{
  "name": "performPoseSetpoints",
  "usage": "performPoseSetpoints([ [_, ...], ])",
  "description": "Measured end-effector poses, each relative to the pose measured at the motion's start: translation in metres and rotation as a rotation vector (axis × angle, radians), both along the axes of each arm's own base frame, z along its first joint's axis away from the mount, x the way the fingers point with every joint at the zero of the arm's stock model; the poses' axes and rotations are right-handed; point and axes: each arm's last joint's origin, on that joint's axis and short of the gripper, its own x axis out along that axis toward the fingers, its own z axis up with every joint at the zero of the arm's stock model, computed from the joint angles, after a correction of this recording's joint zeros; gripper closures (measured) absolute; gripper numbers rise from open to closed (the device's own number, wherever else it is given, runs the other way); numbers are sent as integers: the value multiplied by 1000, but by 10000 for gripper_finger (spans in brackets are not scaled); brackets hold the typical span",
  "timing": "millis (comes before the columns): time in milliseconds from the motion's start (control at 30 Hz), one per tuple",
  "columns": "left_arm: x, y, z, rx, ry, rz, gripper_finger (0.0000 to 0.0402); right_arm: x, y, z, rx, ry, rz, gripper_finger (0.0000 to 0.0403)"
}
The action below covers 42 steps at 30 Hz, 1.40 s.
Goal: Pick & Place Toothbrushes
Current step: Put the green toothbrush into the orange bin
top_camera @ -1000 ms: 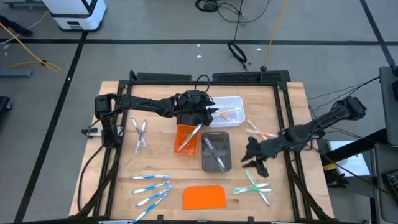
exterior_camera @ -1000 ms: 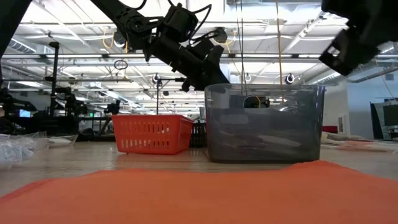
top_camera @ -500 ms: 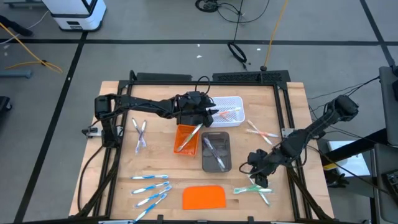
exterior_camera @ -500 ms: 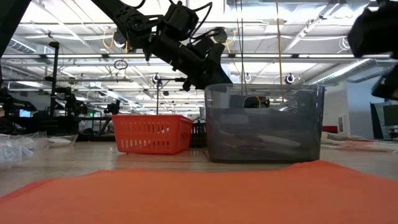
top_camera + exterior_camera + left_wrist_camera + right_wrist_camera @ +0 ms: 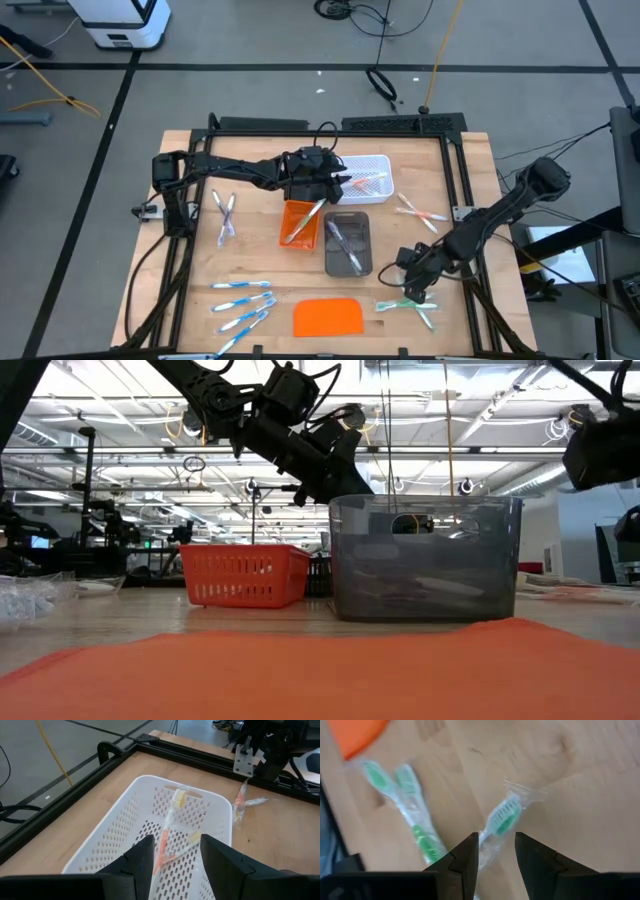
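Sorting looks partway done: some toothbrushes [image 5: 232, 300] lie in trays around the grey tray [image 5: 348, 243], most remain on the table; right gripper [image 5: 412, 290] open above green ones, left gripper [image 5: 330, 184] open, empty.

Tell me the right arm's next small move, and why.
Probably lower straight down and close. The right gripper hovers with jaws open, astride a wrapped green toothbrush lying on the table, not yet gripped. The left gripper waits over the white basket.

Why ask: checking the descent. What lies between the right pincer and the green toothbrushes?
Nothing: in the right wrist view the right pincer, open, hovers over green toothbrushes.
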Motion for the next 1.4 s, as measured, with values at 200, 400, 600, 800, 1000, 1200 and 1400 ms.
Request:
performPoseSetpoints([
  [200, 0, 0, 0, 5, 2, -2, 238, 3, 2, -5, -6, 7, 0, 280],
  [400, 0, 0, 0, 5, 3, -2, 238, 6, 5, -13, -19, 16, 10, 280],
  [600, 0, 0, 0, 6, 4, -2, 238, 7, 5, -14, -30, 6, 30, 299],
  [800, 0, 0, 0, 6, 4, -2, 238, 8, 5, -14, -41, -18, 73, 385],
  [1000, 0, 0, 0, 6, 4, -2, 238, 8, 5, -14, -48, -23, 91, 400],
  [1200, 0, 0, 0, 6, 4, -2, 238, 9, 5, -12, -41, -36, 90, 402],
  [1400, 0, 0, 0, 6, 4, -2, 238, 3, -1, 1, -85, -89, 69, 403],
])
